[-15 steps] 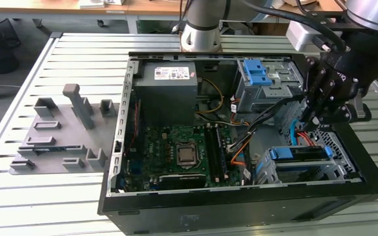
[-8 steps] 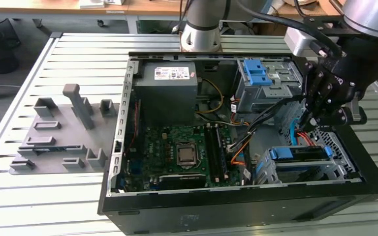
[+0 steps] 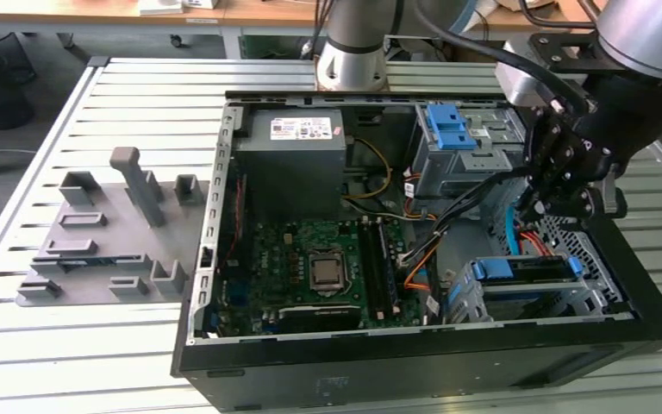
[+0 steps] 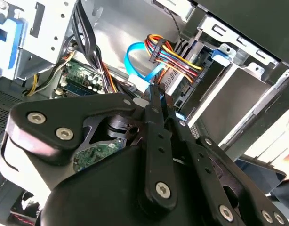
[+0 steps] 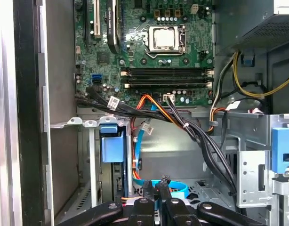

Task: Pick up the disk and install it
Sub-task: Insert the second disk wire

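Observation:
The disk [image 3: 523,269] sits in the lower drive cage at the front corner of the open computer case, on the exterior view's right. Its blue carrier end [image 5: 111,142] faces the case interior, and the same blue end [image 4: 220,53] is seen in the second wrist view. My gripper [image 3: 571,207] hangs just above and behind that cage, over the case's right side. Both wrist views show the black fingers [image 5: 147,187] pressed together with nothing between them, the gripper [image 4: 156,92] pointing toward a loose blue data cable [image 5: 175,187].
A blue latch piece [image 3: 452,129] tops the grey upper drive bay. Bundled black and orange cables [image 5: 182,125] cross between the motherboard [image 3: 320,267] and the cage. A grey fixture plate [image 3: 101,228] with pegs lies on the slatted table at the exterior view's left.

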